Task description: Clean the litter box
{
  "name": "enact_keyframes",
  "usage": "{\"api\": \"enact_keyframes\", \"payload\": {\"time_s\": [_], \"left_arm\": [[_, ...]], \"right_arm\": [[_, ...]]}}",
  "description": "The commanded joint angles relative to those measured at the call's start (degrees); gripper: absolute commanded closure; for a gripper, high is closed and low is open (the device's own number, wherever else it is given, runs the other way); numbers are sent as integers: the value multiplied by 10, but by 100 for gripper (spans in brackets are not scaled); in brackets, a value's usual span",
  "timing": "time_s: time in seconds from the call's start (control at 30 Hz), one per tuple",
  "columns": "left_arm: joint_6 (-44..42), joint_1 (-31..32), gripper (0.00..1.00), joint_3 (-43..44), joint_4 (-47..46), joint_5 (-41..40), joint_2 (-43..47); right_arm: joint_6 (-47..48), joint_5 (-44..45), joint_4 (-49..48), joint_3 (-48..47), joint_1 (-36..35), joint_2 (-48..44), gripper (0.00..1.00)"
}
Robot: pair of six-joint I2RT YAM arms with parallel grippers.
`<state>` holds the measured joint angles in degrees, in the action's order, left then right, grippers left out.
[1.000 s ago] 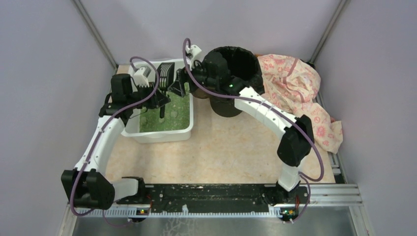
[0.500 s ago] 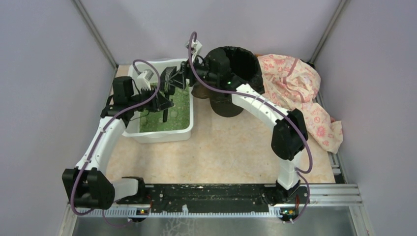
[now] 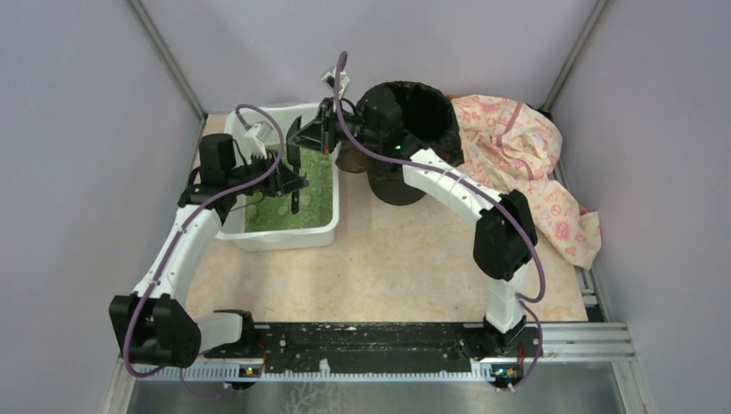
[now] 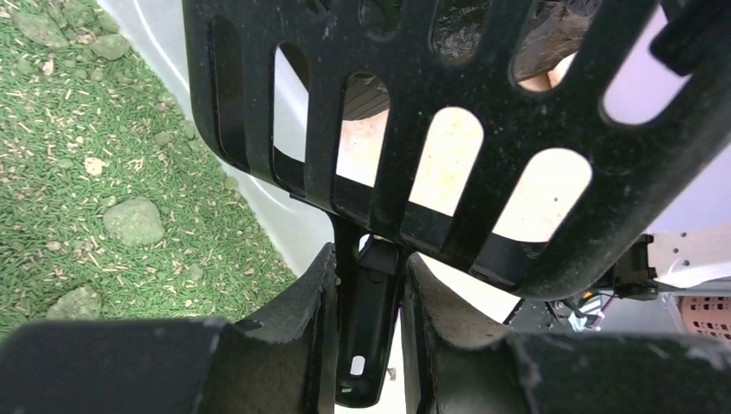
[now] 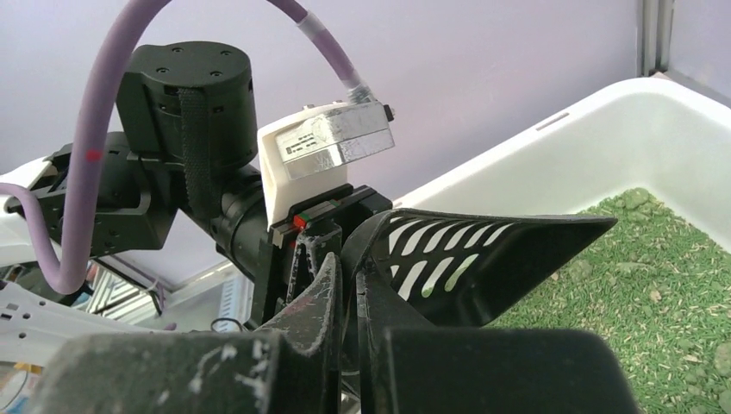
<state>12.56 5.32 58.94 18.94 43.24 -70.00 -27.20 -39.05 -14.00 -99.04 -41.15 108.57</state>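
Left end effector (image 4: 369, 263) pinches the handle of a black slotted scoop (image 4: 259, 86) over the litter box (image 3: 284, 237). Right end effector (image 5: 347, 289), fingers nearly together, sits at the scoop's rim; whether it grips cannot be told. The box sits far-left on the desk (image 3: 405, 259).

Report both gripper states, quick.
Left gripper: closed on the scoop by its handle.
Right gripper: closed, apparently pinching the same scoop's rim.
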Motion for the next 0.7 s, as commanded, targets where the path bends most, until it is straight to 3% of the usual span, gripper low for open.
{"api": "enact_keyframes", "payload": {"time_s": [0.0, 0.07, 0.33, 0.43, 0.67], "left_arm": [[-8, 0, 100, 1, 11, -45, 3], [-10, 0, 91, 4, 27, -96, 4], [-23, 0, 22, 6, 78, -194, 17], [-26, 1, 14, -1, 85, -211, 22], [-2, 22, 15, -43, 59, -263, 45]], "right_arm": [[-4, 9, -60, 4, 6, 17, 100], [-19, 17, -85, 12, 6, 20, 100], [-70, 11, -117, -44, 6, 82, 100], [-90, 5, -147, -47, 6, 99, 100], [-106, 12, -154, -77, 4, 130, 100]]}}
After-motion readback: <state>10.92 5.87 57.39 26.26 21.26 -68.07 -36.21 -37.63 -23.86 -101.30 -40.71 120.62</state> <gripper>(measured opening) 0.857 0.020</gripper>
